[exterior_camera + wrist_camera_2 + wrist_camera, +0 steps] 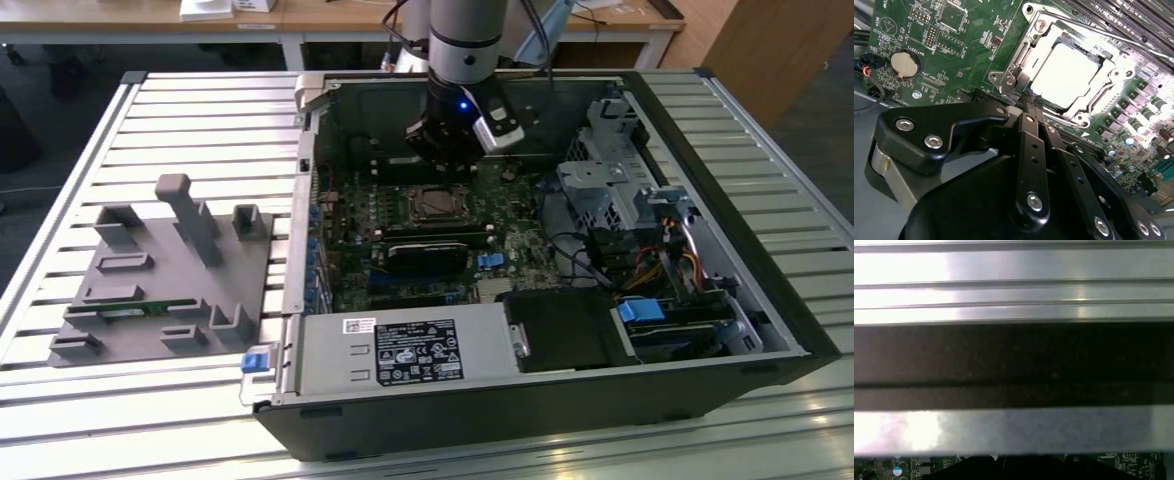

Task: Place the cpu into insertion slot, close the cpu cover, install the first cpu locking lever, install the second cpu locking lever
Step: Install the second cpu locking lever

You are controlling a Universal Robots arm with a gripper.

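The gripper (1030,102) had its fingers pinched together, holding nothing visible, tips just beside the socket's edge at about eight o'clock from the cpu (1066,75). The cpu sat in the socket, the cover (1021,65) down around it. A slip could scrape the board (954,45). Glare hid the cpu's top face.
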